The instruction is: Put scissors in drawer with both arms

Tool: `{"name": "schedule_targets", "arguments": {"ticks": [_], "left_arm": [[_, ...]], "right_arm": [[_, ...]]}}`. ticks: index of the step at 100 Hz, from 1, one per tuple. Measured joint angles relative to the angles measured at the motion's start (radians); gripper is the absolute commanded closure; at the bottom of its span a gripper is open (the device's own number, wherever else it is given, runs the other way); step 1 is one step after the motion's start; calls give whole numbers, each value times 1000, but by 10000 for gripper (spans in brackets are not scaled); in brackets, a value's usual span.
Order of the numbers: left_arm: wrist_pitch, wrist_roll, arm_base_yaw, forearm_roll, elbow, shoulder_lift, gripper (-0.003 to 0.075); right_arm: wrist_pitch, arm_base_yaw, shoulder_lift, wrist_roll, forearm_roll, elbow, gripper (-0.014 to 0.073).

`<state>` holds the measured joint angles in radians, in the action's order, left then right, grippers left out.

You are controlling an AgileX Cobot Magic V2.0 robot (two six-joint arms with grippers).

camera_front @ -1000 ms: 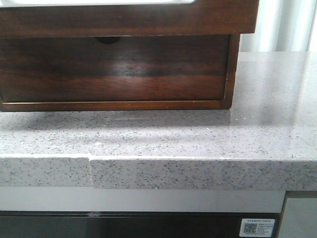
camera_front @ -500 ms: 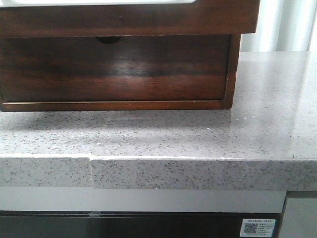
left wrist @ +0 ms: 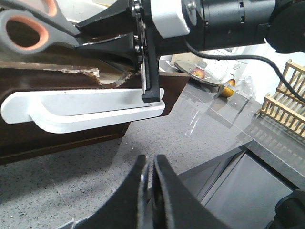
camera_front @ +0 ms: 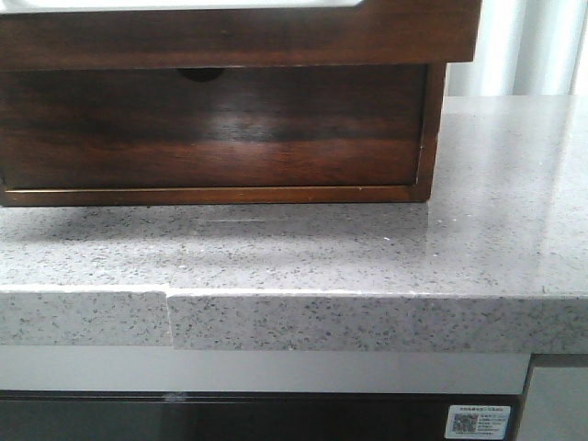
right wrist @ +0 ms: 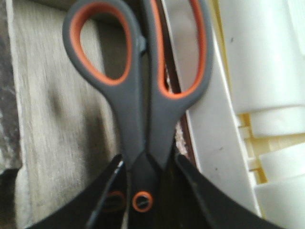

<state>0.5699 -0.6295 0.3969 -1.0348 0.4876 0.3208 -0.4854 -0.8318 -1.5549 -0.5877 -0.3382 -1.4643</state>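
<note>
From the front you only get the wooden cabinet [camera_front: 220, 110] sitting on the speckled grey countertop [camera_front: 367, 257]. The drawer [camera_front: 239, 32] sticks out a bit over the lower drawer [camera_front: 211, 129], and neither arm shows here.

The left wrist camera shows the left gripper [left wrist: 148, 174] low over the counter with its fingers pressed nearly together on nothing. Further off, the right gripper [left wrist: 102, 40] is up at the drawer's whitish top edge [left wrist: 86, 109], with the scissors [left wrist: 26, 28] poking out of it.

The right wrist camera is right on top of it: the right gripper [right wrist: 145, 191] is pinching the scissors [right wrist: 138, 81] near the pivot, handles pointing away, hanging over the open drawer [right wrist: 62, 109] and its pale wood floor.
</note>
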Motion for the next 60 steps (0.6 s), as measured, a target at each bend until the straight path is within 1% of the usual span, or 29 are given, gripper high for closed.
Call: {"name": "schedule_targets", "arguments": {"ticks": [4, 7, 14, 19, 24, 36, 41, 53, 60], "left_arm": [[-2, 0, 0, 0, 0, 0, 739], [-4, 0, 0, 0, 0, 0, 739], [-19, 0, 0, 0, 0, 0, 739], [-34, 0, 0, 0, 0, -2, 739], [-51, 0, 0, 1, 0, -2, 739], [-87, 0, 0, 31, 0, -11, 739], [-94, 0, 0, 52, 0, -19, 739], [-96, 0, 0, 106, 0, -48, 739], [-96, 0, 0, 142, 0, -66, 739]], "right_arm": [[8, 0, 3, 13, 0, -2, 137], [16, 0, 3, 21, -4, -2, 136], [17, 2, 16, 48, -4, -2, 163], [5, 2, 28, 70, -4, -2, 209], [-15, 0, 50, 102, -4, -2, 290], [-76, -2, 153, 231, 9, -2, 595], [-105, -2, 213, 269, 11, 6, 670], [-134, -2, 389, 328, 13, 72, 631], [-136, -2, 508, 350, 15, 143, 631]]}}
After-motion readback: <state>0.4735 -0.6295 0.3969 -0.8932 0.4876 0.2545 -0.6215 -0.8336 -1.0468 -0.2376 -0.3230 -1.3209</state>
